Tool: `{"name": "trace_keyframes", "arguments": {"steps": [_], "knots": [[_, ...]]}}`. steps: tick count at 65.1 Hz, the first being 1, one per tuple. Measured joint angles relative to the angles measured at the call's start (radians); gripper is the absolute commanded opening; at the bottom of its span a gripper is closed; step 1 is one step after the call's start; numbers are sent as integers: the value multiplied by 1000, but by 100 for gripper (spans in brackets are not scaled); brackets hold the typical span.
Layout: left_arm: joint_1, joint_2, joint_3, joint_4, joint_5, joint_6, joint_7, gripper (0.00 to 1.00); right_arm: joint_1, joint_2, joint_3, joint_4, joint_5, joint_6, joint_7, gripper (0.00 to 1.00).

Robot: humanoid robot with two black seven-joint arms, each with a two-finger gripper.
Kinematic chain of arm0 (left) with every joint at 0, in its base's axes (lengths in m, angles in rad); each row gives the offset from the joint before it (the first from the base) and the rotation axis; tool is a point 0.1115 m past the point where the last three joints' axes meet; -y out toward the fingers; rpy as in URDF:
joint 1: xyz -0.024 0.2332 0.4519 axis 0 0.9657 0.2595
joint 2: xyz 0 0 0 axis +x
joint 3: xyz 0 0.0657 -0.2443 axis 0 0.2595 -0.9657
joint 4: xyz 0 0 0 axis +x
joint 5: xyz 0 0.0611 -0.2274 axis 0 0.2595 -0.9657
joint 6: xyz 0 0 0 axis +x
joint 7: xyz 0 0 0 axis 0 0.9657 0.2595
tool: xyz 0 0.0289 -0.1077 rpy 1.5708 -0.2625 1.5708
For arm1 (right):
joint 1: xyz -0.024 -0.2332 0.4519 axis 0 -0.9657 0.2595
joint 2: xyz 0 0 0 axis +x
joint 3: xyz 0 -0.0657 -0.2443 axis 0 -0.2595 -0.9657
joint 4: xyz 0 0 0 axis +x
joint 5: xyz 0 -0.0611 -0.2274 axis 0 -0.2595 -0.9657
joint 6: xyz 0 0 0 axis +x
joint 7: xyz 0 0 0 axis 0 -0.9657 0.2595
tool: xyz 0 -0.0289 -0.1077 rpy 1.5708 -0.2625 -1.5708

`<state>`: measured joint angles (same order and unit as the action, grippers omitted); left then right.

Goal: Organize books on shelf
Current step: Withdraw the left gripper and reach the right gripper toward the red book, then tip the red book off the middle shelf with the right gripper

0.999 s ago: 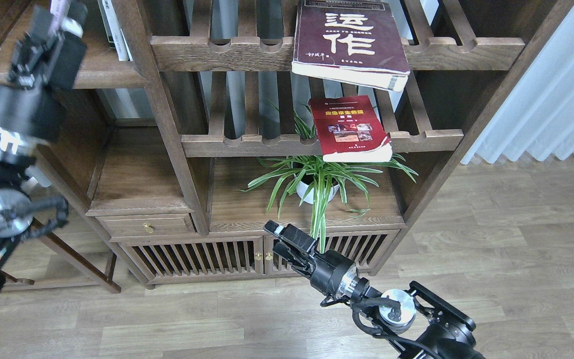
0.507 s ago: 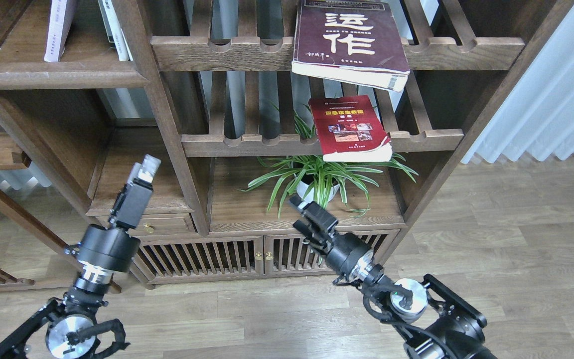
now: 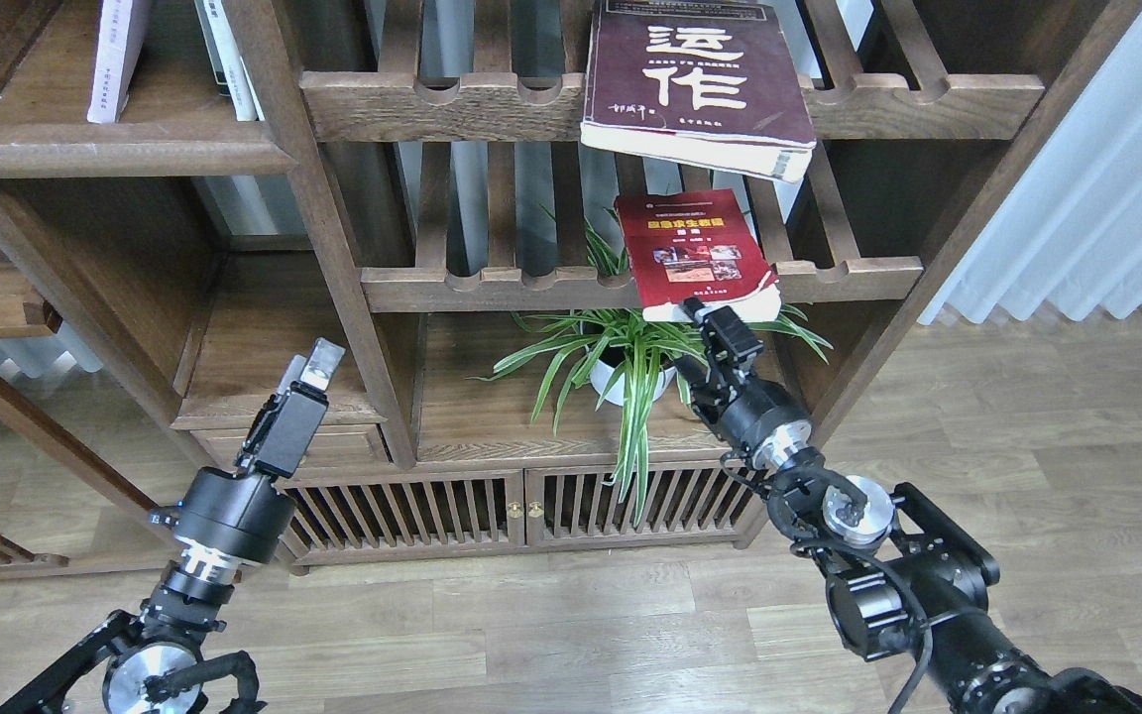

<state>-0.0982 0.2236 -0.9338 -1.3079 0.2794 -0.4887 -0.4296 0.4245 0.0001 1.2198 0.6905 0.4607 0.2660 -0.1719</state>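
- Bookcase (image 3: 333, 198): large, dark wood. A solid board shelf (image 3: 115, 149) sits upper left; slatted racks with notched rails fill the middle and right.
- Maroon book (image 3: 695, 84): thick, white characters on the cover. It lies flat on the upper rack, its lower right corner overhanging the rail. Judged the heaviest of the three; a one-edge pinch would likely let it droop and twist.
- Red book (image 3: 695, 253): yellow title band, lying flat on the lower rack above a potted plant (image 3: 630, 362), near edge jutting past the rail. Judged fairly thick, with a glossy cover that may slip. The overhanging near edge is the sensible place to grip, cover and pages taken together.
- Pale book (image 3: 115, 59): stands upright on the shelf beside other volumes. It appears already placed.
- Right gripper (image 3: 715, 319): raised to the red book's near edge, its tip just under the overhanging corner, touching or very nearly so. It is seen end-on and dark; the jaws are open. No book is lifted.
- Left gripper (image 3: 318, 359): low, in front of the left compartment, well apart from every book. It carries nothing; the finger gap cannot be made out.
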Motion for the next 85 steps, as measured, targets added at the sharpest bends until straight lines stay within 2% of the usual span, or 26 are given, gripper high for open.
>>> {"name": "trace_keyframes", "arguments": {"steps": [34, 48, 54, 55, 57, 70, 77, 81, 85], "knots": [[32, -9, 9, 1, -11, 0, 9, 100, 81, 0, 29, -19, 32, -141, 3, 93], [28, -10, 8, 2, -10, 0, 9, 100, 120, 0, 38, -58, 56, -154, 3, 89], [26, -10, 6, 2, -10, 0, 9, 100, 125, 0, 38, -74, 59, -154, 3, 80], [25, -10, 6, 2, -9, 0, 9, 100, 126, 0, 38, -75, 59, -154, 3, 72], [25, -10, 6, 3, -9, 0, 9, 100, 127, 0, 39, -80, 64, -154, 2, 69], [25, -11, 6, 9, -9, 0, 9, 100, 132, 0, 39, -83, 110, -154, 2, 61], [25, -11, 6, 10, -9, 0, 9, 100, 136, 0, 38, -83, 117, -153, 0, 47], [25, -11, 6, 10, -9, 0, 9, 100, 137, 0, 38, -83, 119, -152, 0, 35], [25, -11, 6, 10, -9, 0, 9, 100, 137, 0, 38, -83, 121, -149, 0, 31]]}}
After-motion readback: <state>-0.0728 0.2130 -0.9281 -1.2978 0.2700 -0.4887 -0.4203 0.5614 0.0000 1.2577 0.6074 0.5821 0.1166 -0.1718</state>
